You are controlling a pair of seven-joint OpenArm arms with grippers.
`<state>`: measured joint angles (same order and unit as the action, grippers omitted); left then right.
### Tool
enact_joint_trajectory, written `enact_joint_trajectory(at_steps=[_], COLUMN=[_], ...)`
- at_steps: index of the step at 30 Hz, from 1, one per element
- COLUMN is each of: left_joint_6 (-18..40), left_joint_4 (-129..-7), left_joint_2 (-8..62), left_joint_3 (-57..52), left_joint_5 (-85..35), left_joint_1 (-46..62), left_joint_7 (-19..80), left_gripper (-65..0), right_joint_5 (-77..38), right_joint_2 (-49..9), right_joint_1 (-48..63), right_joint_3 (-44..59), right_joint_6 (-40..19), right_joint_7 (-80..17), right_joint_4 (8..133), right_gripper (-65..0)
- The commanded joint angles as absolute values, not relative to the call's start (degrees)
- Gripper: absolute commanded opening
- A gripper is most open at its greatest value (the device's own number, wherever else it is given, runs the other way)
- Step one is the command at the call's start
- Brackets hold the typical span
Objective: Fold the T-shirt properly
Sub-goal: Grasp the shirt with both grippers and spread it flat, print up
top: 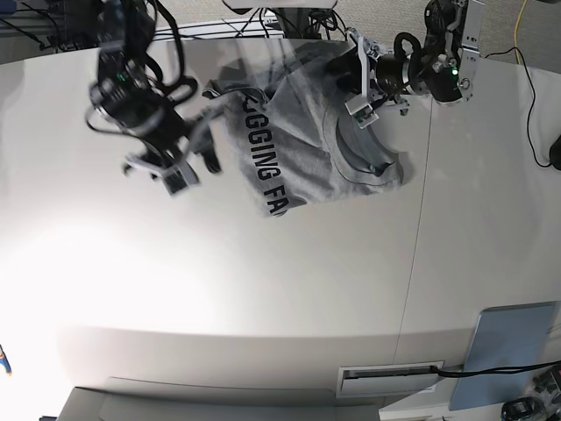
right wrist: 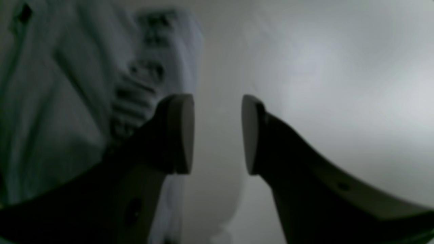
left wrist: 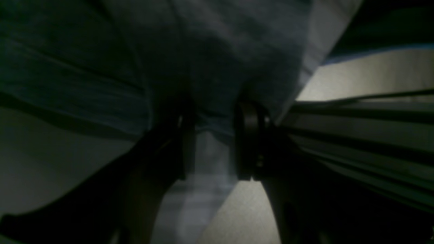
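The grey T-shirt [top: 316,149] lies partly folded at the far middle of the white table [top: 263,281], black letters showing along its left fold. My left gripper [top: 361,103] hovers over the shirt's right part. In the left wrist view its fingers [left wrist: 249,142] stand apart, with the dark T-shirt [left wrist: 210,67] right at the tips and blurred cloth showing in the gap. My right gripper [top: 188,171] is off the shirt's left edge, blurred. Up close, that right gripper [right wrist: 217,132] is open with nothing between its fingers, and the lettered T-shirt [right wrist: 84,84] is to its left.
A light-blue flat panel [top: 508,355] rests at the near right corner beside a slot [top: 390,379] in the table's front edge. Cables [top: 530,96] trail down the far right. A seam [top: 412,263] runs across the tabletop.
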<state>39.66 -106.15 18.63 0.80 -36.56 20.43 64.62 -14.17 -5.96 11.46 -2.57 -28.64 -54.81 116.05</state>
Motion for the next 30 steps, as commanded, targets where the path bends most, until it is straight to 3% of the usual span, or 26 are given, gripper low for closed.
enact_joint_trajectory(at_steps=[1,16,24,30], left_joint_6=[39.64,34.13,26.04,22.41], left_joint_4=[-107.07,-100.92,-95.48,-93.69], left_joint_2=[18.9,18.92,18.92,19.2], left_joint_3=[0.69,0.67,0.62,0.58], left_joint_5=[-36.88,-24.16,-4.01,0.45], left_joint_1=[20.36,20.27,18.83,14.06], left_joint_7=[63.33,54.57,41.15,38.89], left_gripper=[-44.0,-44.0,-44.0,-44.0], right_joint_5=[-14.15,-12.38,-12.58,-12.6], right_joint_2=[-6.15,-6.17,-6.7,-6.7], right_joint_1=[8.73,-14.39,-14.9,-13.45], right_joint_3=[-3.4,-20.75,-21.28,-21.26], right_joint_6=[-28.67,-25.43,-25.43,-24.18], right_joint_7=[-52.51,-51.03,-61.69,-68.55], right_joint_4=[115.2,85.6,83.9,84.03], right_gripper=[-41.9,-41.9,-41.9,-41.9])
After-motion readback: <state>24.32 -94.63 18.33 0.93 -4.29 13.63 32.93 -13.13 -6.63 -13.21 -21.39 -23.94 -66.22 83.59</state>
